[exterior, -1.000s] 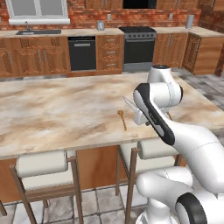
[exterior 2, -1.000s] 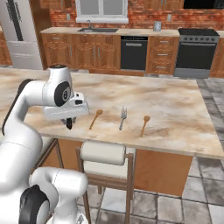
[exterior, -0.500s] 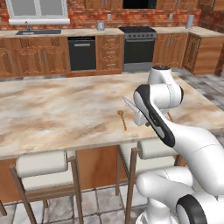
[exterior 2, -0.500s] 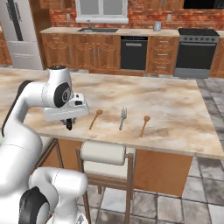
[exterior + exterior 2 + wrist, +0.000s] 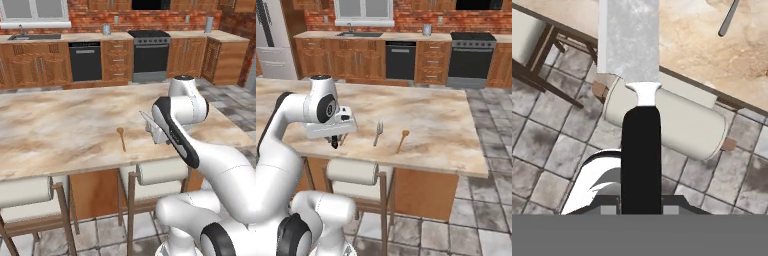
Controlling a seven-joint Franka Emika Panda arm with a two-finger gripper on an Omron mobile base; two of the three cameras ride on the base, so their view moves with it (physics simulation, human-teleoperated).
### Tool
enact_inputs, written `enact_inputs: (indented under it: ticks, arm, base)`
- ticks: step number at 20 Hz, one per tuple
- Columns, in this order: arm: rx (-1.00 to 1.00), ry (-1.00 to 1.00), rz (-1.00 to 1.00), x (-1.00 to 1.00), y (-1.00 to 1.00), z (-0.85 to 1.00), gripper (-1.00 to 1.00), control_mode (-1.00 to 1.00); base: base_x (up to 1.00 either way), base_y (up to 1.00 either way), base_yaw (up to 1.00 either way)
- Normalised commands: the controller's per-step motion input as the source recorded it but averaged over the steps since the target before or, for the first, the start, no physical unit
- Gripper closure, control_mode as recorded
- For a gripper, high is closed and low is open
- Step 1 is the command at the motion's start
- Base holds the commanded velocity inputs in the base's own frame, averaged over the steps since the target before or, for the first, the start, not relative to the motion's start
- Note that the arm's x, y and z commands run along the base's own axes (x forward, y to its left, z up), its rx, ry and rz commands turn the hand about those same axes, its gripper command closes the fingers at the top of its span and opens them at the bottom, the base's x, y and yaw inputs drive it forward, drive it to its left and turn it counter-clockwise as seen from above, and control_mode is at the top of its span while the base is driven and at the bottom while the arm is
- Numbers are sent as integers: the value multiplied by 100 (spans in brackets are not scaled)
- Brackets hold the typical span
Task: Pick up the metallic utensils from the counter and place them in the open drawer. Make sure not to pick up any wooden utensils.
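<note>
The knife (image 5: 639,115), black-handled with a silver blade, is clamped in the hand (image 5: 640,207); the hand view shows the handle rising from between the two finger tips, with the blade reaching away across the near edge of the counter (image 5: 712,55). In the left base view the blade (image 5: 146,118) sticks out to the left of the hand, tilted up and lifted clear of the stone. In the right base view the hand (image 5: 334,143) hangs over the counter's (image 5: 421,115) near edge, toward its left part, fingers pointing down.

The grey metal fork (image 5: 377,133) lies flat on the counter just inside the near edge, right of the hand and apart from it, its prongs pointing toward the far edge. Its handle end shows at the top right of the hand view (image 5: 729,19). Just beside the fork, on its right, lies a wooden spoon (image 5: 402,140), with its bowl toward the far edge. From the left base view a wooden spoon (image 5: 121,138) lies near the counter's (image 5: 60,120) near edge, left of the arm.

Under the near edge stand stools with pale cushioned backs (image 5: 672,122) (image 5: 352,171), on a grey tiled floor (image 5: 542,150).
</note>
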Motion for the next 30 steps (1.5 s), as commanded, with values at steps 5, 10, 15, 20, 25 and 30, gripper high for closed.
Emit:
enact_inputs:
  ticks: [5,10,15,20,25,30]
  arm:
    - [0,0,0,0,0,0,100,100]
    - [0,0,0,0,0,0,100,100]
    - [0,0,0,0,0,0,100,100]
    - [0,0,0,0,0,0,100,100]
    - [0,0,0,0,0,0,100,100]
    - [0,0,0,0,0,0,100,100]
  base:
    - [0,-66,-2]
    - [5,-94,-1]
    - [1,-100,0]
    - [4,-94,7]
    - [19,-90,18]
    - [16,-88,23]
